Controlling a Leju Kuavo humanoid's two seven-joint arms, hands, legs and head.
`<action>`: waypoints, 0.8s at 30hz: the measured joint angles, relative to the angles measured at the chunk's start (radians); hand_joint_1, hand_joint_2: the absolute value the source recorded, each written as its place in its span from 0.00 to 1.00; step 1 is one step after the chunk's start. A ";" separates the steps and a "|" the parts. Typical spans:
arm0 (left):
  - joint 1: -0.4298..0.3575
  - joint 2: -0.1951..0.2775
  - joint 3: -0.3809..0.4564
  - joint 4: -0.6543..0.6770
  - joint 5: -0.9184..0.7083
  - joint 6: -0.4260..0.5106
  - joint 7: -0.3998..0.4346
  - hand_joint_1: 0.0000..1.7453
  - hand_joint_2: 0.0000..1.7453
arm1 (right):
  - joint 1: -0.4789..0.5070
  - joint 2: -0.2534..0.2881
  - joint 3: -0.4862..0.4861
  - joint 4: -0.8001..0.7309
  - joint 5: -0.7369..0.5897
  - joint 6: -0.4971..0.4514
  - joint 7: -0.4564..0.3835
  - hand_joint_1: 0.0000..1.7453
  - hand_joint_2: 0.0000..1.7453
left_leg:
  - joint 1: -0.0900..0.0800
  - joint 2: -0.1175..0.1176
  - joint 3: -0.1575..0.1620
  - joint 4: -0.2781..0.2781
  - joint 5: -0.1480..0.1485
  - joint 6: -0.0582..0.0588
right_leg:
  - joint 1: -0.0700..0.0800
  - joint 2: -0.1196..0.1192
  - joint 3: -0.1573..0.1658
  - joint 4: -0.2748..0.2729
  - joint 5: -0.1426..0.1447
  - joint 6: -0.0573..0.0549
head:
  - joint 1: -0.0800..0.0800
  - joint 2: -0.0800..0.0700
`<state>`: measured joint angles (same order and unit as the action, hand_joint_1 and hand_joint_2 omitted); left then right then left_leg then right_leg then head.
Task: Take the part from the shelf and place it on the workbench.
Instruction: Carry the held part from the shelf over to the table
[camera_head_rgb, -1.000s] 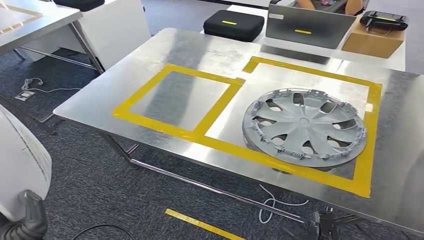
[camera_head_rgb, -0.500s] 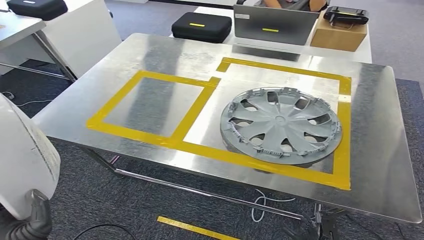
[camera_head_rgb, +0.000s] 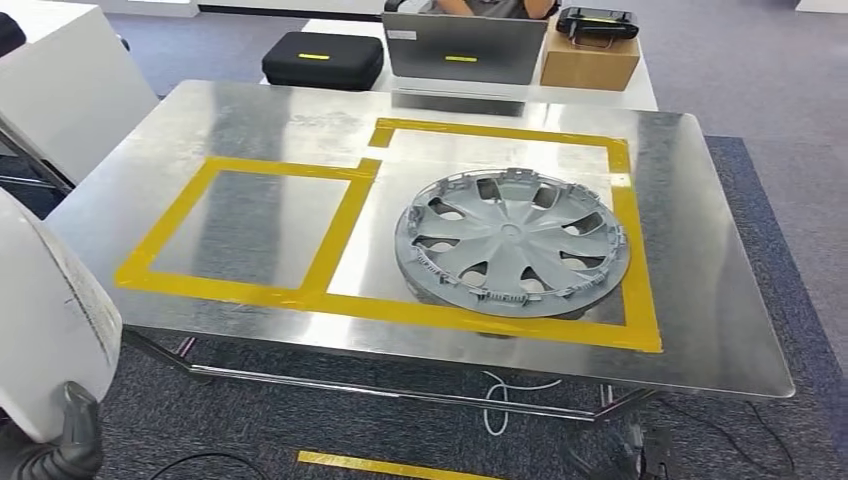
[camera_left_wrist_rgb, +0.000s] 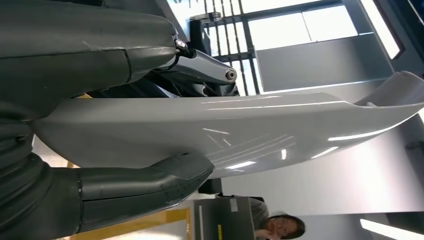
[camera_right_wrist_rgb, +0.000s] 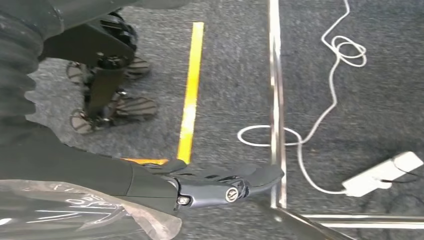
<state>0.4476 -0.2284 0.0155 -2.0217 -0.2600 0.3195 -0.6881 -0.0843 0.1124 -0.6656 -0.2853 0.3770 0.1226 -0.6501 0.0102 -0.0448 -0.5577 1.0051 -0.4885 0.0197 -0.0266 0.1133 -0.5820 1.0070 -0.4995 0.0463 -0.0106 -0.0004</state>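
Looking down, we see a grey plastic hubcap lying flat on the steel bench, inside the larger yellow tape outline. Our left hand grips a glossy white curved panel between thumb and fingers. Our right hand hangs over carpet, fingers extended, holding nothing.

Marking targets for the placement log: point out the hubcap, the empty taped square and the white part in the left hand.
hubcap (camera_head_rgb: 512, 232): head view, on its centre hub.
empty taped square (camera_head_rgb: 250, 226): head view, on the bare metal inside it.
white part (camera_left_wrist_rgb: 240, 131): left wrist view, on its glossy face.
left hand (camera_left_wrist_rgb: 150, 181): left wrist view, on the thumb.
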 joint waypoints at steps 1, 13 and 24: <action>0.000 -0.004 0.003 0.001 -0.002 -0.005 0.000 1.00 1.00 | 0.000 0.000 0.000 0.000 0.002 0.001 0.001 0.00 1.00 | 0.001 0.013 0.003 -0.007 0.003 0.007 | 0.002 -0.023 -0.015 0.025 -0.016 0.003 | 0.003 0.000; 0.000 -0.024 0.024 0.020 -0.006 -0.018 0.000 1.00 1.00 | -0.004 0.000 -0.004 0.000 0.005 0.001 0.002 0.00 1.00 | -0.025 0.148 0.025 -0.009 -0.016 0.005 | 0.025 -0.174 0.027 -0.015 0.001 -0.024 | 0.007 0.000; -0.002 -0.053 0.078 0.031 -0.025 -0.075 0.000 1.00 1.00 | -0.002 0.001 -0.010 0.000 0.010 0.006 0.003 0.00 1.00 | 0.000 0.029 -0.035 0.141 -0.058 -0.028 | 0.011 -0.037 0.032 -0.018 0.011 -0.042 | 0.001 0.000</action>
<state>0.4458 -0.2816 0.0939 -1.9905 -0.2853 0.2448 -0.6882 -0.0861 0.1131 -0.6755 -0.2851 0.3868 0.1283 -0.6476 0.0106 -0.0159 -0.5930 1.1464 -0.5465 -0.0078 -0.0158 0.0759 -0.5496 0.9893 -0.4883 0.0044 -0.0097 -0.0004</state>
